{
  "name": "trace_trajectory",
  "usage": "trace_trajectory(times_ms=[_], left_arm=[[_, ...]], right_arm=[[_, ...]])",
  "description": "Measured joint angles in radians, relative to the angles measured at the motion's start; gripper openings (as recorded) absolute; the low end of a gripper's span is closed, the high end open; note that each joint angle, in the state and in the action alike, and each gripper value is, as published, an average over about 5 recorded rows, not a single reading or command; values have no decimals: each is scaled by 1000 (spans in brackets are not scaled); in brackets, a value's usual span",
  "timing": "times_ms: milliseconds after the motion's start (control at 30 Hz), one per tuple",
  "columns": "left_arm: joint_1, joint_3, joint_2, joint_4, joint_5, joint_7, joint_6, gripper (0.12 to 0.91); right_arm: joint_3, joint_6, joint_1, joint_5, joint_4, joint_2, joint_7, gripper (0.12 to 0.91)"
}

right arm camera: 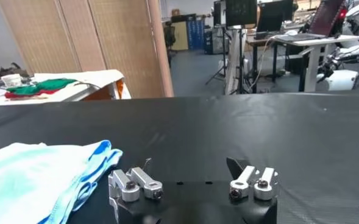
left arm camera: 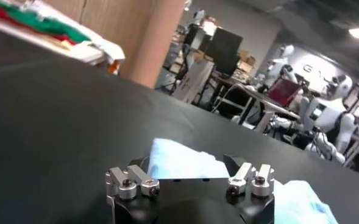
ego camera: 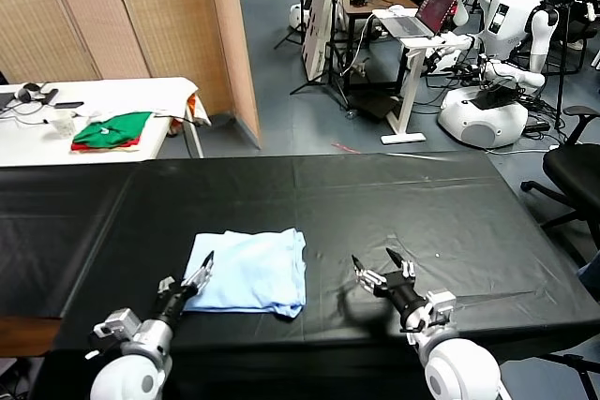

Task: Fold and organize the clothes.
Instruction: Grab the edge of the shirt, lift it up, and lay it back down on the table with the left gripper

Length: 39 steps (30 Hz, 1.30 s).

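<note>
The blue T-shirt [ego camera: 249, 271] lies folded on the black table [ego camera: 394, 203], seemingly finished. The left gripper [ego camera: 200, 274] hovers at its near-left edge, the right gripper [ego camera: 382, 269] over bare table well to the right; both have fingers apart. Any tidying should square edges gently, without dragging layers.

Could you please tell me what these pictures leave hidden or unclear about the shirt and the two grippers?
- T-shirt: folded, so any print and the inner layers are hidden in the head view.
- T-shirt in the left wrist view: partly behind the gripper body, blurred.
- T-shirt in the right wrist view: cut off by the picture edge.
- Left gripper: whether it touches the cloth is unclear.
- Right gripper: open, over bare table.
</note>
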Motion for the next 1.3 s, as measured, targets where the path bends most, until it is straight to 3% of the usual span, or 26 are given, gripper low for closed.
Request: trace_trajectory(times_ms=[200,267,400,567,667,967,1300], left_arm=[[6,-7,-5,1,-32,-4,5,903],[5,-9,-5,0,-43,-5,8,864],[4,-14,-5,2,-67,-11,16,659],[2,-22,-4,8,-82,-16,25,337],[3,-25,0,0,-74,-18,31,194],[25,-56,53,-59,113,-16,10,172],[92,-223,274,-111,164,-21,11,172]], right_arm=[[-1,1,1,0,-1,3,1,907],[-1,2,1,-1,-1,5,2,907],[-1,5,0,-3,-2,6,2,907],[1,8,-1,-5,-1,10,2,907],[1,9,-2,-8,-1,16,3,907],[17,16,-17,-12,1,19,4,907],[13,16,-16,-11,-3,27,6,907]])
